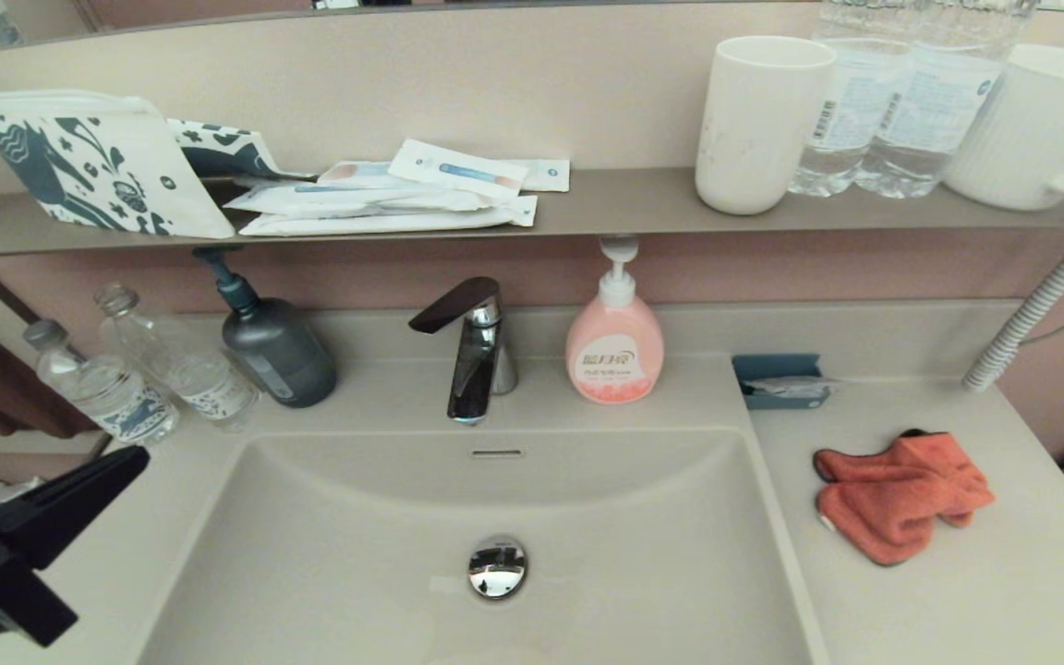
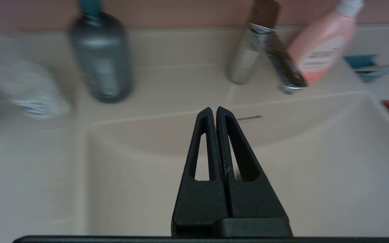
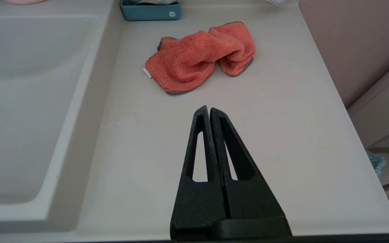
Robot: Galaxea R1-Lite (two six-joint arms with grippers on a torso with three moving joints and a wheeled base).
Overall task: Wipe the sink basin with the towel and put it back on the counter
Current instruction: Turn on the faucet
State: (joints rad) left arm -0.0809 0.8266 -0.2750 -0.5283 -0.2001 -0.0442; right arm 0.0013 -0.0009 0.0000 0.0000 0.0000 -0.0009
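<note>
The orange-red towel (image 1: 901,494) (image 3: 199,55) lies crumpled on the beige counter (image 1: 985,591) (image 3: 282,135) to the right of the sink basin (image 1: 356,563) (image 2: 333,168) (image 3: 12,118). The basin holds nothing but its chrome drain plug (image 1: 497,566). My right gripper (image 3: 208,108) is shut and empty, hovering over the counter a short way in front of the towel; it is out of the head view. My left gripper (image 1: 130,457) (image 2: 213,108) is shut and empty at the basin's left edge, pointing toward the faucet (image 1: 472,351) (image 2: 272,57).
A dark pump bottle (image 1: 273,346), two water bottles (image 1: 139,379) and a pink soap dispenser (image 1: 615,342) line the back ledge. A small blue tray (image 1: 779,380) sits behind the towel. The shelf (image 1: 606,208) above carries cups, bottles and packets. A coiled hose (image 1: 1031,314) hangs at right.
</note>
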